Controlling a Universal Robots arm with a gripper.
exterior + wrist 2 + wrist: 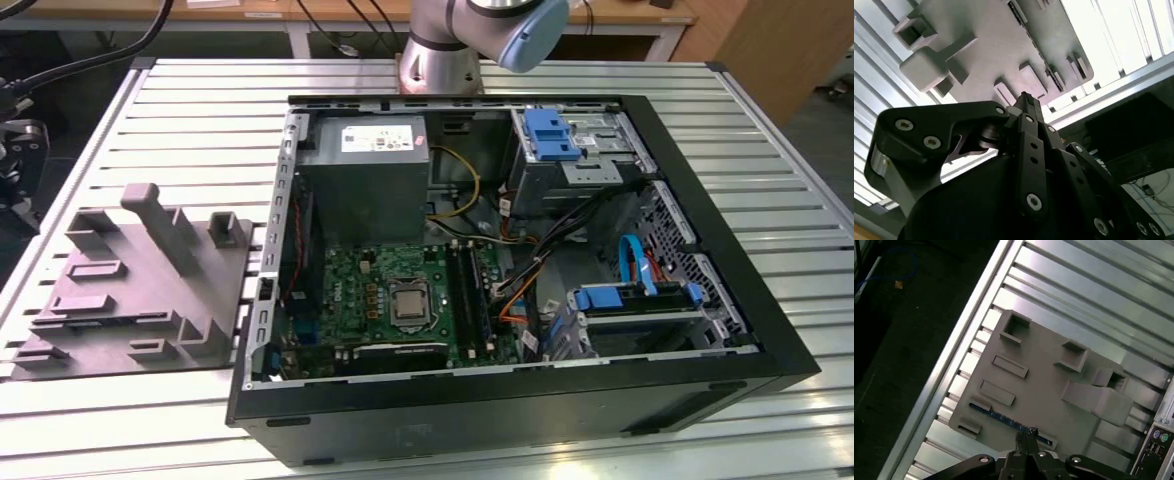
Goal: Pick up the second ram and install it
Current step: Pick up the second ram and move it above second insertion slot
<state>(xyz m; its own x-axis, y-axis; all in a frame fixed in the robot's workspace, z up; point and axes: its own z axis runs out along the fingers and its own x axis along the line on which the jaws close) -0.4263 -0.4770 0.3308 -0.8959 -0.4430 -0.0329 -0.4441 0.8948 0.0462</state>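
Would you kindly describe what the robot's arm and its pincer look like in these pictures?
In the exterior view, the arm is a silver-grey metal tube with a light blue cap at its joint. In both wrist views, the pincer is matt black, built of angular linked bars that narrow towards the tip, joined by round silver screws.

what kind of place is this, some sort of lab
Probably a robotics lab or test bench for computer assembly: an open computer case lies on a slotted aluminium table, a grey fixture tray sits beside it, and the robot arm stands at the table's edge.
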